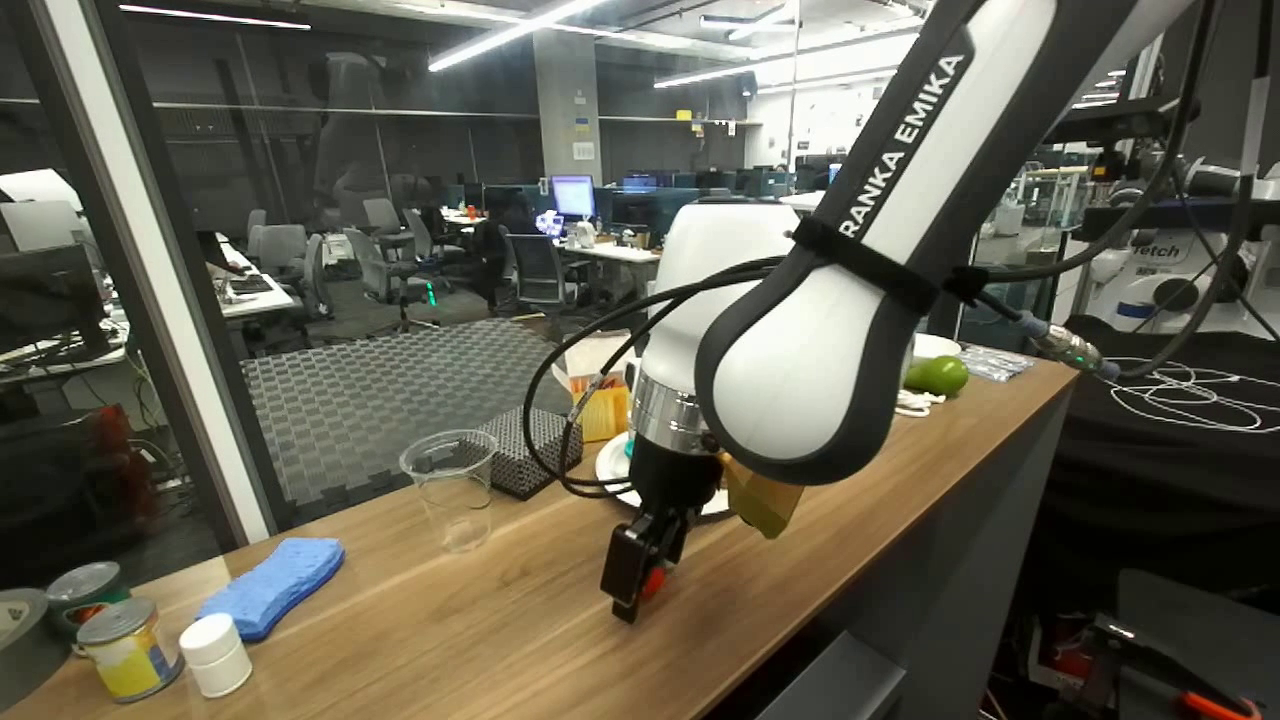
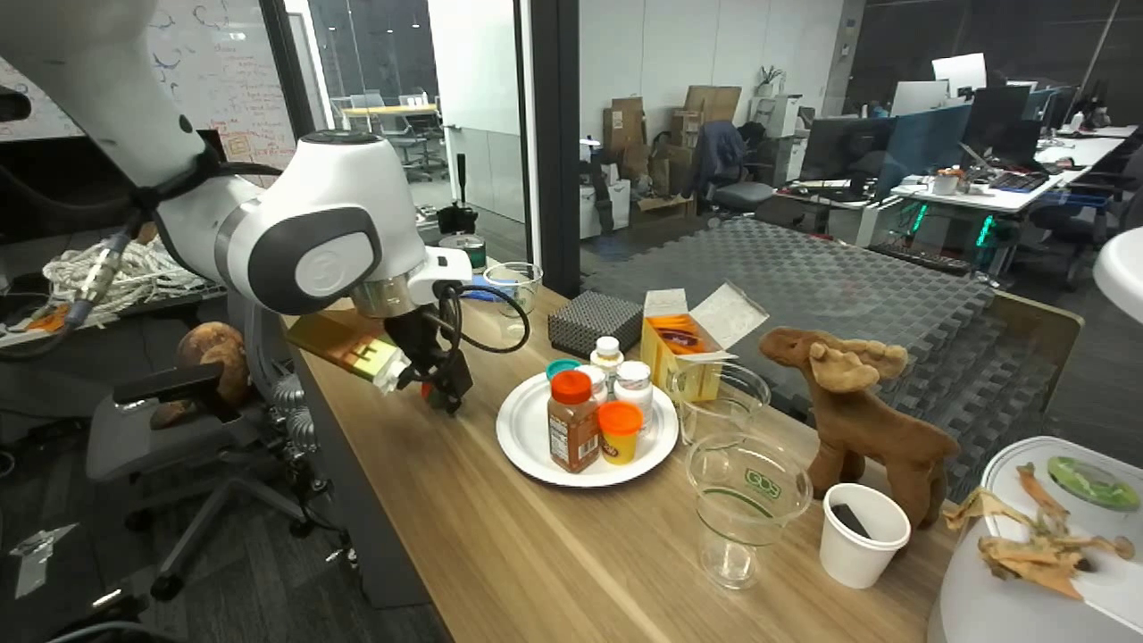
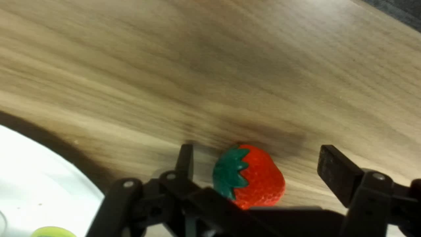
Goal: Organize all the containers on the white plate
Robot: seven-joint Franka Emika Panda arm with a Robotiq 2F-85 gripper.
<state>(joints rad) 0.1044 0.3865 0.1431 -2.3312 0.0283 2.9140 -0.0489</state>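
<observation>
White, smooth and round, the plate (image 2: pixel 525 430) is set on the wood-grained bench (image 2: pixel 500 536) and occupied by an orange-capped spice bottle (image 2: pixel 572 431), a squat orange-lidded pot (image 2: pixel 619 439) and rounded white-capped bottles (image 2: pixel 635 395). Beside it, the fingers of the tool (image 3: pixel 257 161) are parted on either side of a dimpled, green-crowned strawberry (image 3: pixel 258 179).

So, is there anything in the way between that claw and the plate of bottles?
Nothing visible stands between the gripper and the white plate; just wooden tabletop lies there. A strawberry does sit between the gripper's own open jaws, though.
</observation>
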